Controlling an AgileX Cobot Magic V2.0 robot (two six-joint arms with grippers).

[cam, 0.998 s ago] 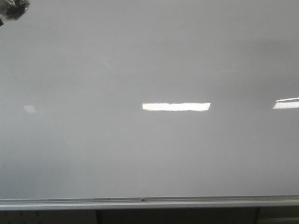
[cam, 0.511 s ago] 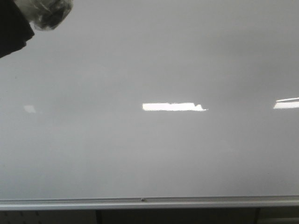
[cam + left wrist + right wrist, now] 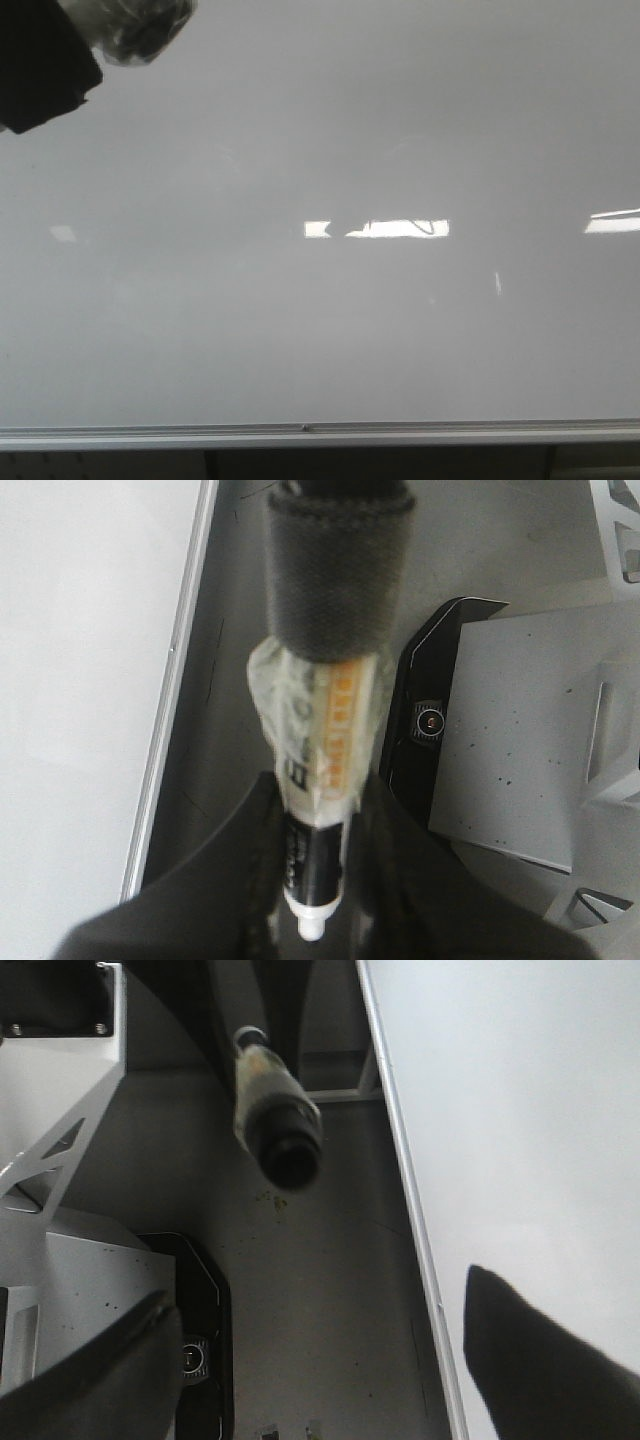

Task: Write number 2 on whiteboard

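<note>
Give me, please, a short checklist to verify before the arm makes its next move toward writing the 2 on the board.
1. Marker held firmly: ok, the left jaws are shut on its barrel.
2. Writing surface of the whiteboard free of marks: ok, only bright light reflections show.
3. Number 2 already on the board: not ok, no stroke is visible yet.
4. Marker tip uncovered and ready: cannot tell, that end is hidden by a dark wrap.
5. Tip touching the board: cannot tell; in the front view the marker only enters at the upper left corner.
6. Right jaws out of use: ok, open and empty.
</note>
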